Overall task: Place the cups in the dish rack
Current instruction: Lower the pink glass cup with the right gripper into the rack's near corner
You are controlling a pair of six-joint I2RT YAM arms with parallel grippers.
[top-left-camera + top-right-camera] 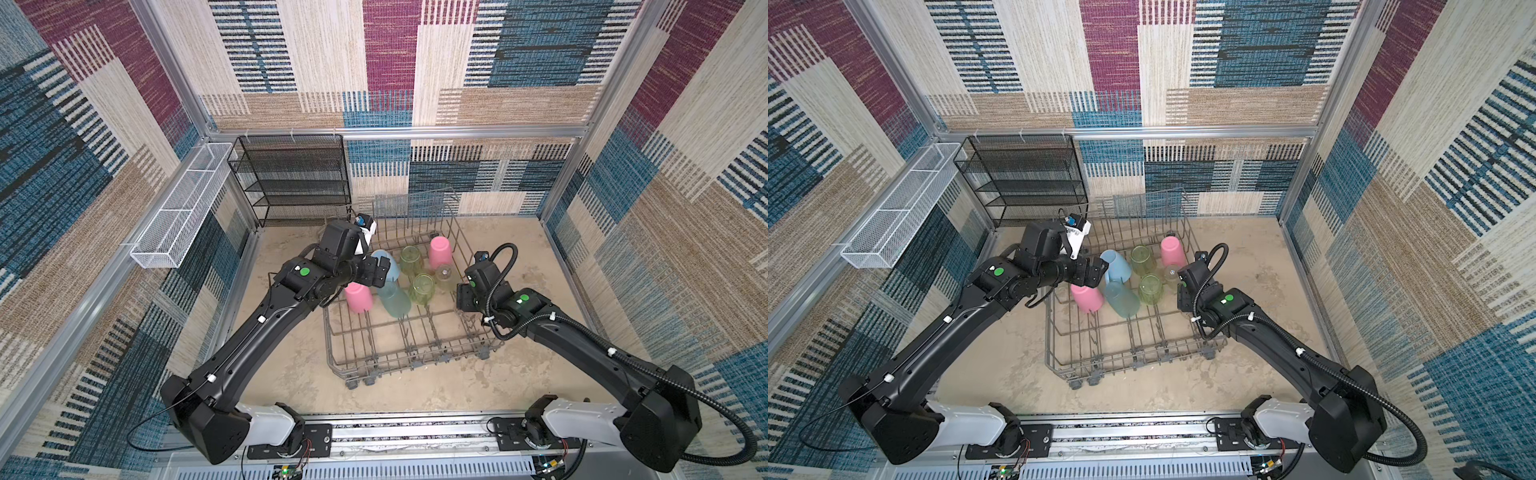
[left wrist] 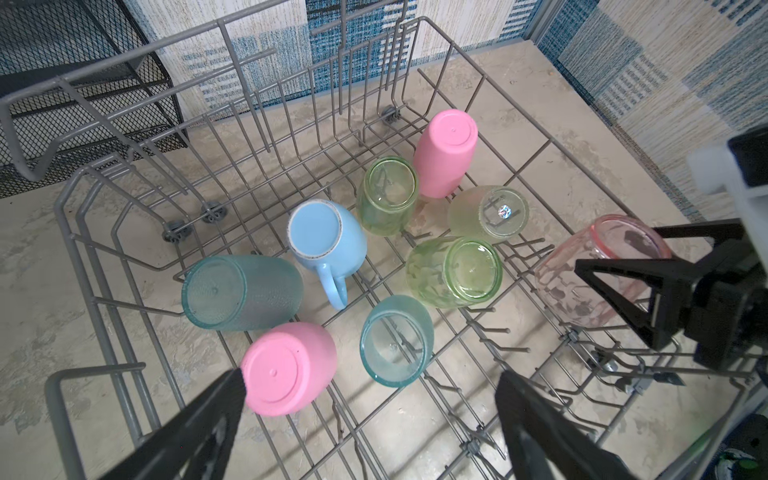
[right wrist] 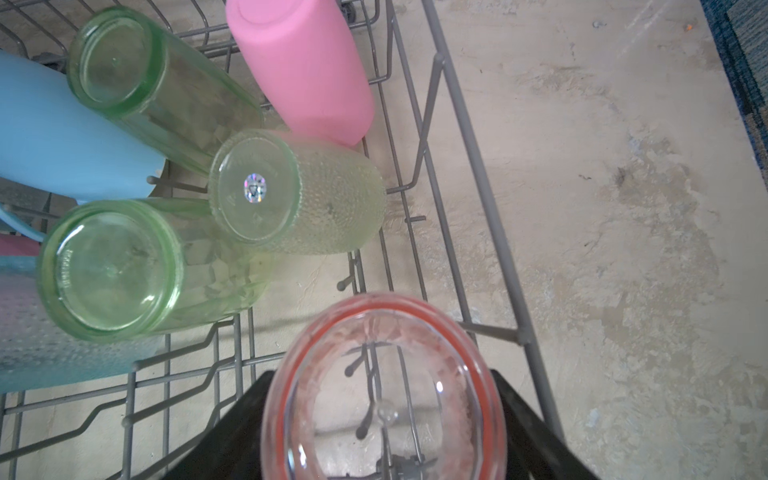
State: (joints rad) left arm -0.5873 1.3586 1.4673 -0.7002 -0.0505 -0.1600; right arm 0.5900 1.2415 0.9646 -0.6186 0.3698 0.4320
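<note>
**Eight cups racked, ninth in the right jaws**

The dish rack [image 1: 415, 351] sits mid-tabletop, its back side towards the far edge. Eight cups rest bottom-up or tilted in its far half: a light-blue mug [image 2: 328, 237], two pink tumblers [image 2: 446, 153] [image 2: 291, 368], two teal tumblers [image 2: 241, 291] [image 2: 395, 340] and three green tumblers [image 2: 388, 195] [image 2: 455, 270] [image 2: 488, 214].

The right jaws are clamped on a pink-orange tumbler [image 2: 561, 286] at the rack's right side. It is inverted, and tines show through its base.

The left jaws stand wide apart and empty over the rack's left side.

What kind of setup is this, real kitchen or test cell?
Probably a lab test cell: patterned walls on an aluminium frame, two robot arms on a base rail, and a wheeled dish rack on the tabletop.
</note>
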